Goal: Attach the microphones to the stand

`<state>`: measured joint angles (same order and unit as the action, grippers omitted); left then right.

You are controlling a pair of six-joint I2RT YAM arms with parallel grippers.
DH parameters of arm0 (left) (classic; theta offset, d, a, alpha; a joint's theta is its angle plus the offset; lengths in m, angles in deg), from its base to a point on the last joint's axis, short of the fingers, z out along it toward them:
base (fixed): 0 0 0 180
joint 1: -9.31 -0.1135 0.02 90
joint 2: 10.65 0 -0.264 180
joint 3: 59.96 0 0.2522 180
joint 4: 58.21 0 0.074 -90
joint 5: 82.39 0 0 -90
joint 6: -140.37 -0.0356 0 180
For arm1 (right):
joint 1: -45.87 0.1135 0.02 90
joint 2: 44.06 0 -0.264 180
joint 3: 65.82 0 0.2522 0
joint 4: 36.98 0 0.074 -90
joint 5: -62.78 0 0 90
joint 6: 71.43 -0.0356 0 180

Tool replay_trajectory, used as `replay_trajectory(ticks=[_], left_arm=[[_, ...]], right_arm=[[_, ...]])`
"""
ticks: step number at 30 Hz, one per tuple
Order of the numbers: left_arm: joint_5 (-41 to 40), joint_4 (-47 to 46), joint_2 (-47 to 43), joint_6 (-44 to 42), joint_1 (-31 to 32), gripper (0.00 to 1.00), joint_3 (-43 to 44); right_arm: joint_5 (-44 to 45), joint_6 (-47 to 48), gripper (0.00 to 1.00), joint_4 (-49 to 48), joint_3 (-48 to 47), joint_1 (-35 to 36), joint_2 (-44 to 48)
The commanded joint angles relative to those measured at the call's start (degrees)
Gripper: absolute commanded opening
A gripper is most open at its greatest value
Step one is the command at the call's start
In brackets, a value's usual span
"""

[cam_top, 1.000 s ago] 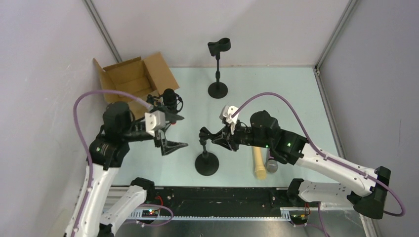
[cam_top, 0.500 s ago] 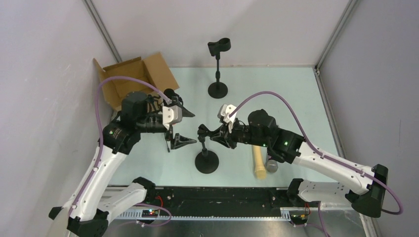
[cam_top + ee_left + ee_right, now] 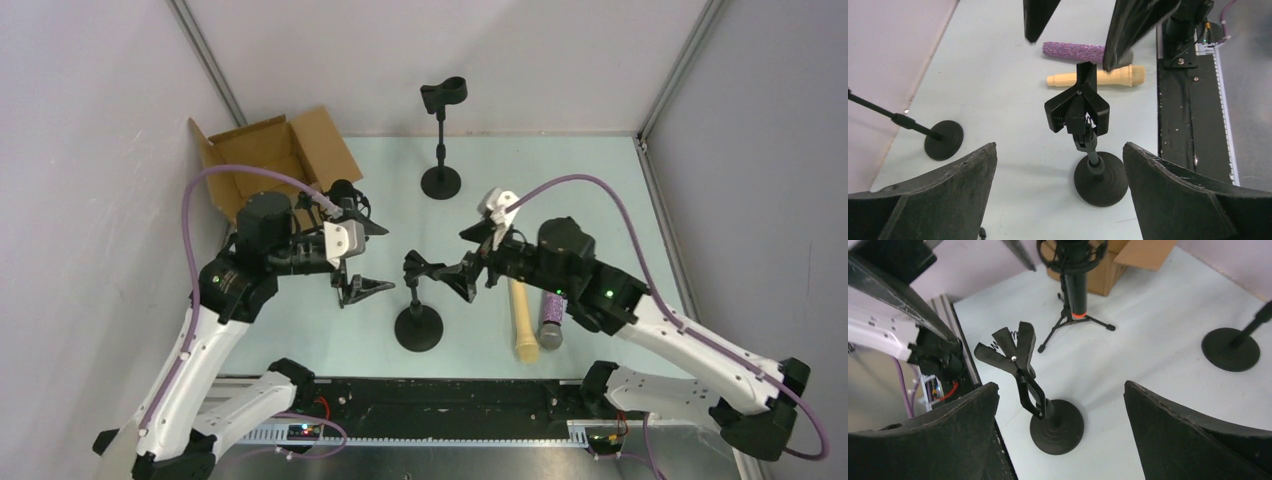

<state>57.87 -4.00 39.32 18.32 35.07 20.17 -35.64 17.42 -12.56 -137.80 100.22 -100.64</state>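
The cream microphone (image 3: 523, 325) and purple microphone (image 3: 551, 318) lie side by side on the pale green table (image 3: 560, 155) near the front stand (image 3: 418, 325). The black microphone (image 3: 345, 195) seemingly stands mounted beside the cardboard box (image 3: 265, 150). The left gripper (image 3: 385, 258) and right gripper (image 3: 455, 257) gape wide and empty, between grey walls (image 3: 90, 150)

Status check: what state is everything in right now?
Left gripper, open.
Right gripper, open.
Near stand clip, empty.
Far stand clip, empty.
Cream microphone, lying flat, unmounted.
Purple microphone, lying flat, unmounted.
Black microphone, standing upright, mounted.
Cardboard box, flaps open.
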Motion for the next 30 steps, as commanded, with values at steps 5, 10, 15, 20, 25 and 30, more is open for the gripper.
replay_trajectory(ticks=[5,10,15,20,25,30], left_arm=[[-8.93,-0.71,-4.77,-0.12,0.35,1.0,2.9],[-8.5,-0.54,-7.84,1.47,0.27,1.0,2.03],[-8.63,-0.53,-8.74,2.44,0.26,1.0,2.88],[-8.95,-0.48,-8.68,3.12,0.28,1.0,4.49],[-8.86,-0.54,-8.73,3.1,0.26,1.0,4.73],[-8.82,-0.48,-8.63,2.74,0.26,1.0,5.22]], right_arm=[[11.58,-16.83,0.98,14.09,-2.25,-11.25,11.77],[15.29,-25.07,0.97,24.5,5.24,-20.02,9.76],[13.29,-26.46,0.94,26.2,11.01,-25.25,-1.04],[14.9,-25.99,0.91,25.18,13.57,-24.76,-7.6],[14.45,-26.13,0.87,24.17,14.75,-23.25,-9.99],[13.74,-27.29,0.84,22.5,17.1,-20.72,-11.88]])
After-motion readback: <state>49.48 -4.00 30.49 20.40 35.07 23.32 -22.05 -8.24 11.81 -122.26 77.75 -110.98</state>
